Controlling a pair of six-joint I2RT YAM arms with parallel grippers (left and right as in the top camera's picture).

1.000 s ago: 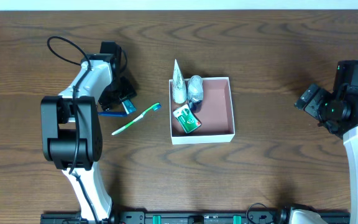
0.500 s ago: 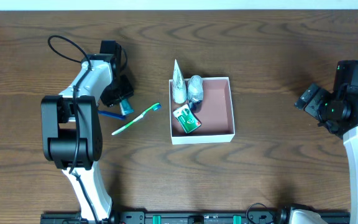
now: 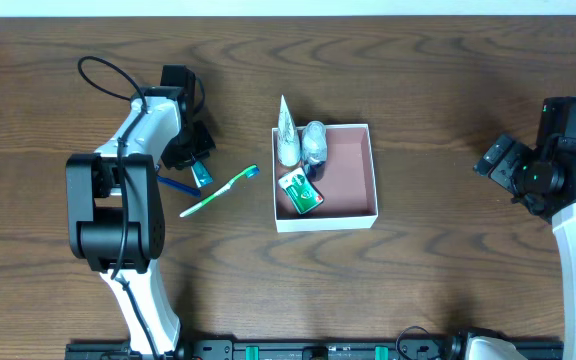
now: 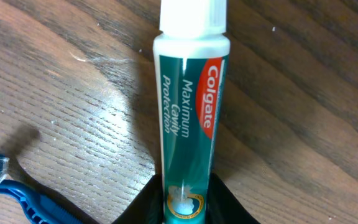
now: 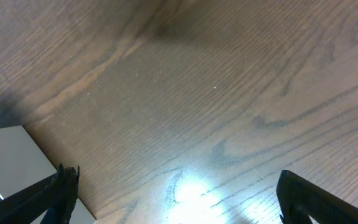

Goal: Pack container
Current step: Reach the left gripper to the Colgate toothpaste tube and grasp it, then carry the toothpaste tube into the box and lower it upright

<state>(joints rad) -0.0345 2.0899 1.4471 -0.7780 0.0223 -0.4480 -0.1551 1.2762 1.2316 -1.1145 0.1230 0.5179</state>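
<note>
Three toiletries (image 3: 301, 192) into packing container (image 3: 374, 172), pinching toothpaste tube (image 4: 188, 124) in left gripper (image 3: 199, 166) jaws left of it, next needing carrying over its wall; holding right gripper (image 5: 176, 193) jaws spread.

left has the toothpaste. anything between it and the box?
Only the green toothbrush: it lies flat on the table between the left gripper, shut on the Colgate toothpaste tube, and the container. A lifted carry should likely clear it. The container's right half is bare.
</note>
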